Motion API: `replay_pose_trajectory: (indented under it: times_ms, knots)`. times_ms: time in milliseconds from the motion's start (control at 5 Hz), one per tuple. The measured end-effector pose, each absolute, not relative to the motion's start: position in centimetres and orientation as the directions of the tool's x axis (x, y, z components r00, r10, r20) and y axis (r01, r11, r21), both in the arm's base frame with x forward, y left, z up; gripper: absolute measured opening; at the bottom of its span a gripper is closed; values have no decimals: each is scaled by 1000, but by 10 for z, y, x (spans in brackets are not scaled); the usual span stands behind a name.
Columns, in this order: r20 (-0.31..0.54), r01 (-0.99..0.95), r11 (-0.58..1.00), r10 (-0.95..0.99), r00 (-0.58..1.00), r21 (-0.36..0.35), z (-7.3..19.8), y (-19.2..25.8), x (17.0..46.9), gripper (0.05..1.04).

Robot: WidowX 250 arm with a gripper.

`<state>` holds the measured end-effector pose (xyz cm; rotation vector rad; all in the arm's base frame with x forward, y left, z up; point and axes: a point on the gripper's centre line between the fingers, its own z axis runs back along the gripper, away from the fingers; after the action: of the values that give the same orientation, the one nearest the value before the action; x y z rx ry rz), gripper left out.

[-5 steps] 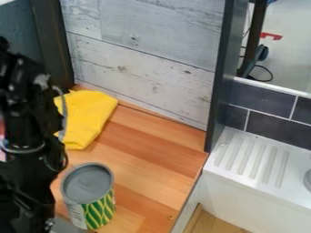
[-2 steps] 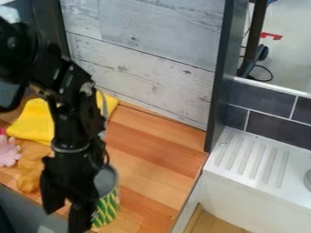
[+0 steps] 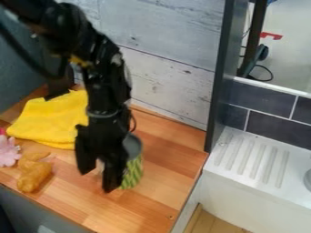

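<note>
Black arm comes in from upper left, pincer (image 3: 97,178) hanging down over the wooden surface (image 3: 159,166), left of the middle of the view. Pincer open: its two fingers stand apart, tips pointing down toward the front edge. Nearest thing is an upright can (image 3: 133,170), grey on top, green and yellow pattern down the side, partly hidden behind the pincer's right-hand part as seen here. Contact between the two: cannot tell. Yellow cloth (image 3: 52,119), rumpled and folded, lies left of the arm, toward the back; the arm covers its right end. In front of the cloth, near the front edge of the surface, a lumpy orange-brown object (image 3: 34,174); what it is, cannot tell. Just beside it, at the left border of the view, a pink flower-like piece (image 3: 7,151). Behind the surface, a wall of pale, weathered planks (image 3: 173,86), closed off on the right by a dark upright panel (image 3: 220,77). Beyond that panel, a white ridged draining board (image 3: 252,159) below dark tiles (image 3: 261,98). Upper right, past the tiles: a red piece (image 3: 271,36) and a black cable (image 3: 265,69).
</note>
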<state>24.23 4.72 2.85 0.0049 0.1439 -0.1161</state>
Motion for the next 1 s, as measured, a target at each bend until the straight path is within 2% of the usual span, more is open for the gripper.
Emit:
replay_pose_trajectory:
  times_ms: [200, 400, 800, 1000]
  knots:
    - [-147, 80, 996, -86, 985, -43, 29, 58, 276, 1000]
    - [-94, 87, 992, -95, 991, -92, 34, 61, 303, 1000]
    - [-16, 59, 991, -61, 998, -122, 51, 72, 322, 1000]
    - [-14, 49, 995, -51, 999, -88, 60, 75, 314, 1000]
